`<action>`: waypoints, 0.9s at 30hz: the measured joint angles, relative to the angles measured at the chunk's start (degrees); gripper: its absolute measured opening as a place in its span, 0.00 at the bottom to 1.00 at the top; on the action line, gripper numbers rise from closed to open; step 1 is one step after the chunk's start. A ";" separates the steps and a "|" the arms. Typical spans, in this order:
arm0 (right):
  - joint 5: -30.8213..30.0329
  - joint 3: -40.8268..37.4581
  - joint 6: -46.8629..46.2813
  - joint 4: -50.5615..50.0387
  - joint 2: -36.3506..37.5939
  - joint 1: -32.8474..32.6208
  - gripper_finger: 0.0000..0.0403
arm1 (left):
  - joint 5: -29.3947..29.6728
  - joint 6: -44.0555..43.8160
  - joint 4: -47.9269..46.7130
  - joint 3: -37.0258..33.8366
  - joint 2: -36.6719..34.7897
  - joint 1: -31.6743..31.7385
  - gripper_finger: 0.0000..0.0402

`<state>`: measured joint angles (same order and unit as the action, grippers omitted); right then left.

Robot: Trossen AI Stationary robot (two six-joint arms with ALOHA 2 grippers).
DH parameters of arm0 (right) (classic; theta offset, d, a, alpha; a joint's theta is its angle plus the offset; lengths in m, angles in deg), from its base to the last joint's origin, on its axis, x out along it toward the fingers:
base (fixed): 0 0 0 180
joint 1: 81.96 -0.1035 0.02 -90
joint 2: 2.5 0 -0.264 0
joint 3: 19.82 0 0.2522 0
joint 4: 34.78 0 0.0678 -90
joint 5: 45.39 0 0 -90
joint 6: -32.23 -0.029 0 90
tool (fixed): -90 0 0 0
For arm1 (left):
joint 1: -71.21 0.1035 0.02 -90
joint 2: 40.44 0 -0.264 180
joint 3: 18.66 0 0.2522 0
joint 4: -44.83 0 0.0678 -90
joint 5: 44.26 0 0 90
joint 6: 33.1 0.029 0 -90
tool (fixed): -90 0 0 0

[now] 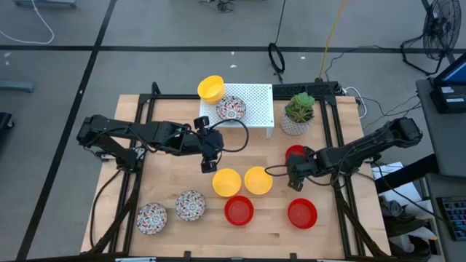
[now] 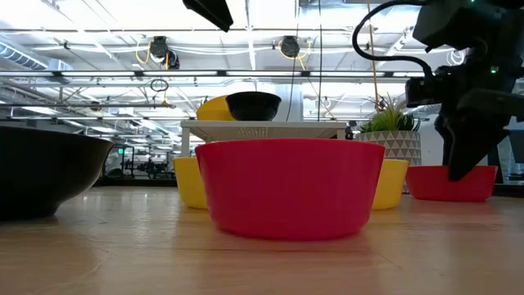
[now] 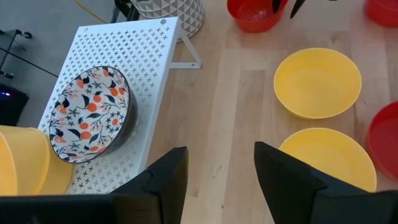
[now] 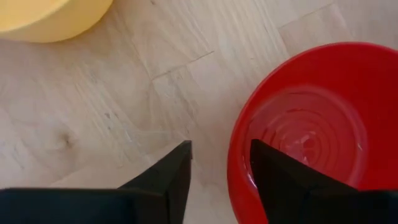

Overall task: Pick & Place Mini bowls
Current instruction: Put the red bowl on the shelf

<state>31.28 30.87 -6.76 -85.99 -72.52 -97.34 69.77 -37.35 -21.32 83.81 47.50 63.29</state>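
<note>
Two mini bowls sit on the white rack [image 1: 251, 102]: a yellow one [image 1: 211, 88] and a mosaic one [image 3: 90, 115]. On the table stand two yellow bowls [image 1: 226, 182] [image 1: 258, 180], two red bowls [image 1: 239, 210] [image 1: 302, 213] and two mosaic bowls [image 1: 152, 217] [image 1: 191, 205]. A third red bowl [image 4: 305, 130] stands near the plant. My right gripper [image 4: 221, 168] is open and low, astride that bowl's near rim. My left gripper [image 3: 221, 158] hangs open and empty above the table between the rack and the yellow bowls. My right gripper comes from above, slanting from the table's right. One finger [image 4: 286, 180] is inside the red bowl and the other [image 4: 165, 183] outside, with the near rim [image 4: 235, 165] in the gap. I cannot tell whether either finger touches it. The bowl rests flat on the table.
A white pot with a green plant [image 1: 298, 113] stands right of the rack, just beyond the red bowl. Black frame rails [image 1: 331, 138] run along both table sides. Bare wood lies between the left gripper and the mosaic bowls.
</note>
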 joint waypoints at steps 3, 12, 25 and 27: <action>0.22 0.00 2.14 -0.02 0.02 0.00 0.21 | 0.00 -0.29 0.01 0.00 0.00 0.00 0.47; 2.77 0.00 3.29 1.18 0.12 0.31 0.01 | 0.00 -0.57 -0.07 0.00 0.00 0.00 0.47; 4.83 0.83 17.44 25.96 10.80 0.28 0.00 | -0.12 -0.87 -1.46 0.00 0.00 -0.72 0.47; 4.56 0.83 20.39 29.27 12.80 0.67 0.00 | -0.12 -0.69 -1.46 0.00 0.00 -0.72 0.47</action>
<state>35.84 31.70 13.62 -56.72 -59.72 -96.66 69.65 -38.04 -22.78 83.81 47.50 62.57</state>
